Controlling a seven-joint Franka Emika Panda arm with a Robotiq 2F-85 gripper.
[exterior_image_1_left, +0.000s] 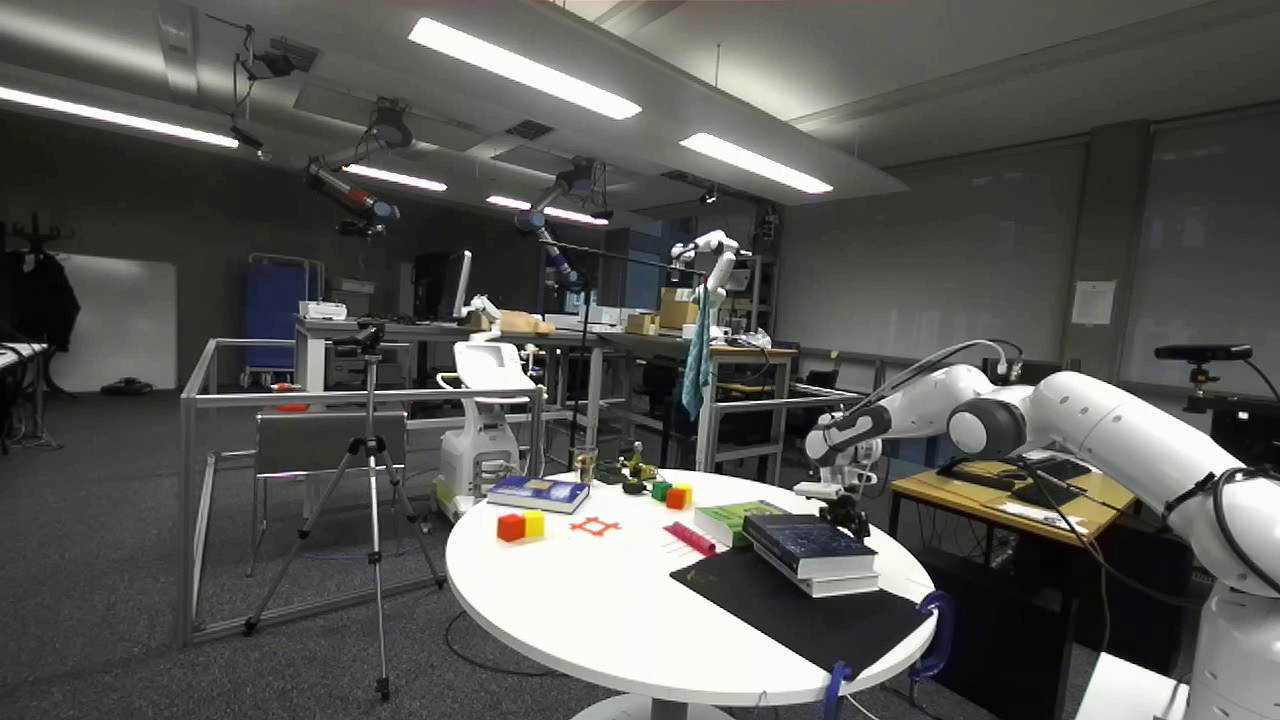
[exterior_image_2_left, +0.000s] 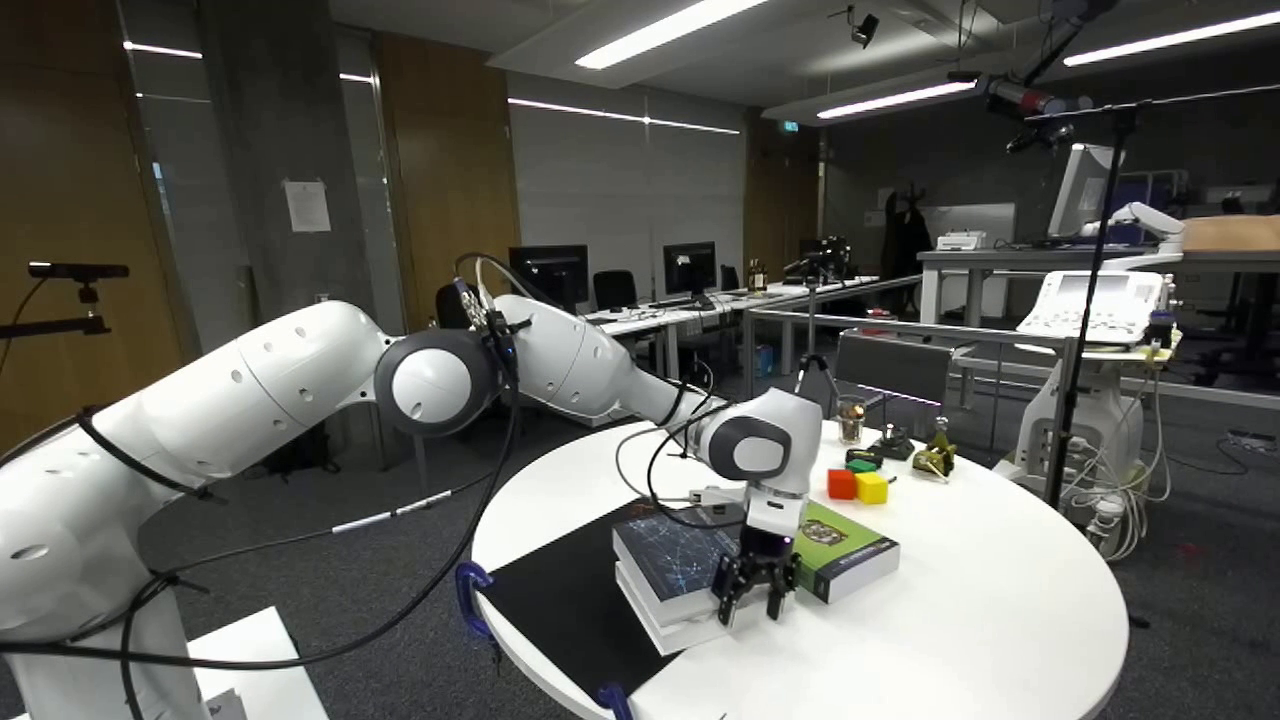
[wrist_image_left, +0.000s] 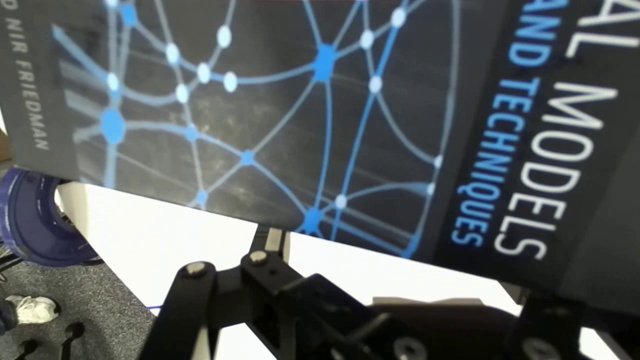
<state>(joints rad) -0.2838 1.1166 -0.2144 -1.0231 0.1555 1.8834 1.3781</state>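
Over a round white lab table (exterior_image_1_left: 580, 615), poised with the gripper (exterior_image_2_left: 751, 611) empty and jaws parted just beside, and roughly parallel to, the long edge of a dark "Models" textbook (exterior_image_2_left: 675, 555), lying left of it in an exterior view. Stacked on one lower book (exterior_image_1_left: 840, 587), sharing space with one green book (exterior_image_2_left: 838, 538), one blue book (exterior_image_1_left: 538, 493), five cubes (exterior_image_1_left: 511, 528) and two blue clamps (exterior_image_1_left: 937, 630).

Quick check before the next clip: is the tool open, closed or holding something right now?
Tool: open, holding nothing; it hangs beside the dark top book, contact unclear.
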